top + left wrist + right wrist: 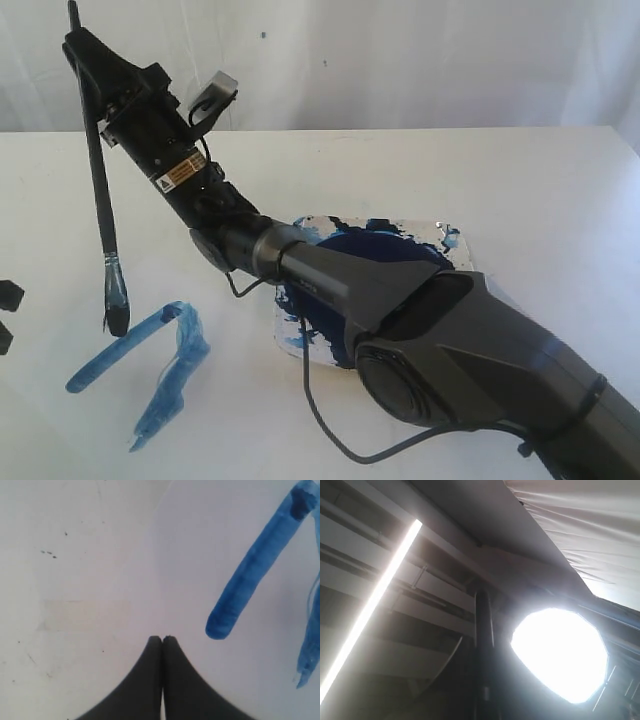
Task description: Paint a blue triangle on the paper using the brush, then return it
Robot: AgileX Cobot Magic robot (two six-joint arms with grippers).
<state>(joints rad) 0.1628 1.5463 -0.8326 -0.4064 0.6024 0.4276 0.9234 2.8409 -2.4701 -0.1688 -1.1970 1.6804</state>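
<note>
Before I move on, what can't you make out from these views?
- Exterior view: the right arm covers much of the paint dish; the left gripper is cut off by the edge.
- Right wrist view: faces ceiling lights; glare leaves the brush a silhouette, bristles unseen.
- Left wrist view: the blue triangle runs off the edge.
- All views: the paper's edges vanish against the white table.

right arm [450, 340] stretched across, right pincer [82, 45] gripping brush [100, 190], left pincer [163, 639] closed
</note>
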